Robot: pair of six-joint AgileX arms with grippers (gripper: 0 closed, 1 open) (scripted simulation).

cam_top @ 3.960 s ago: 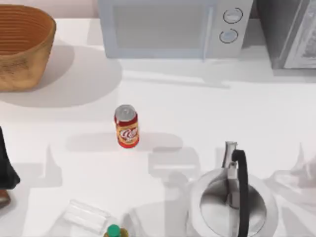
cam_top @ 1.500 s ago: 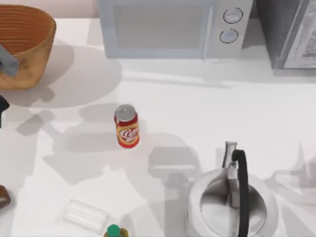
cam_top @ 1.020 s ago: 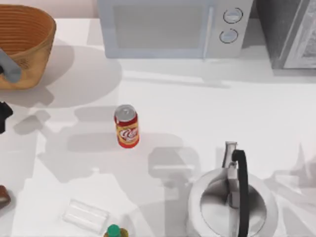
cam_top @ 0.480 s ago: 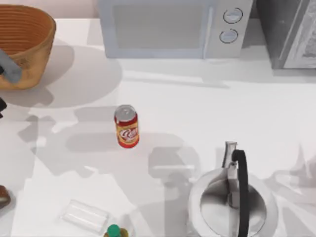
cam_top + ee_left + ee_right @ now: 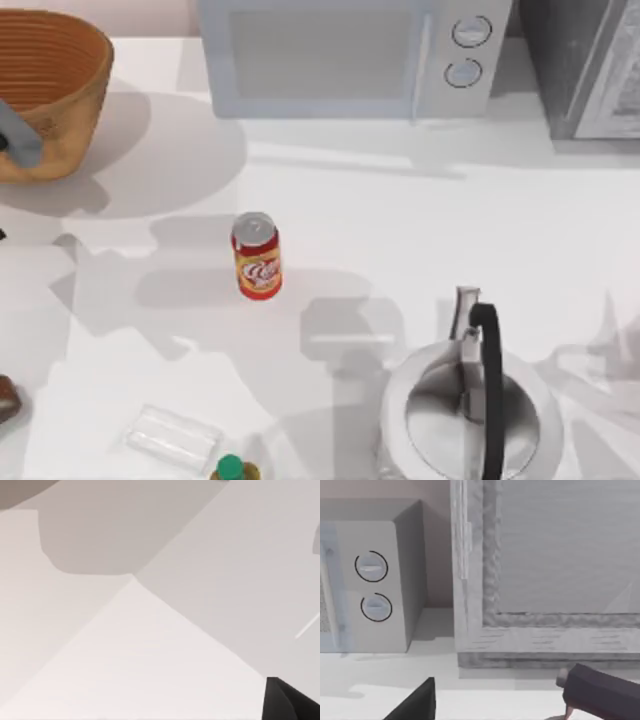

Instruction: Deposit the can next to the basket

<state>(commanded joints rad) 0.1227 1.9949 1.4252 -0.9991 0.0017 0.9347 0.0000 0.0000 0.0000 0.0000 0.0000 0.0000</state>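
Note:
The can (image 5: pixel 256 255), red with a yellow-orange band and a silver top, stands upright left of the table's middle, with nothing touching it. The basket (image 5: pixel 50 95), big and woven, sits in the back left corner, well apart from the can. A grey link of my left arm (image 5: pixel 15 135) crosses the left edge in front of the basket. In the left wrist view a dark corner of my left gripper (image 5: pixel 290 702) hangs over bare table. My right gripper (image 5: pixel 500 702) is open and holds nothing, with its dark fingers (image 5: pixel 600 692) wide apart.
A microwave (image 5: pixel 340 55) stands at the back, and a grey cabinet (image 5: pixel 590 65) at the back right. A steel kettle (image 5: pixel 470 410) sits front right. A clear block (image 5: pixel 175 435) and a green-capped bottle (image 5: pixel 230 468) lie at the front left.
My left arm has swung up along the left edge to in front of the basket, and its shadows have spread over the table near the can. The can has not moved.

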